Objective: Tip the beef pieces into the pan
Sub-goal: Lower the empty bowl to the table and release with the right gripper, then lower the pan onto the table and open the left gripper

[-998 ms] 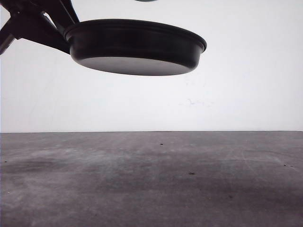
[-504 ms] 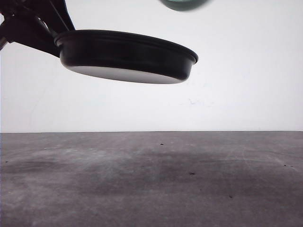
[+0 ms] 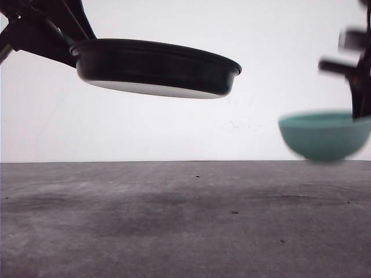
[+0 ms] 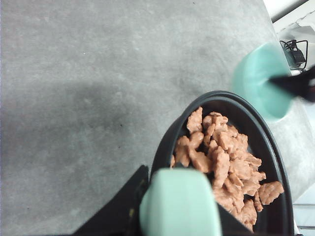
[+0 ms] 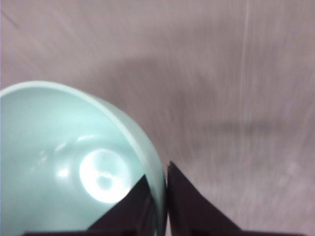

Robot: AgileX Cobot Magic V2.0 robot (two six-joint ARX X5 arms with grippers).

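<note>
Black pan (image 4: pixel 275 147) held above the grey tabletop (image 4: pixel 98 88), mint-green handle (image 4: pixel 179 204) nearest the camera with dark gripper parts on either side of it; grip of the jaws themselves hidden behind the handle. Inside, a low heap of reddish-brown beef pieces (image 4: pixel 221 164) spread across the pan's floor from the far rim toward the handle. Beyond the far rim, a blurred teal bowl (image 4: pixel 258 78) with something dark and thin at its edge, plus a soft shadow on the tabletop beside the pan.
</note>
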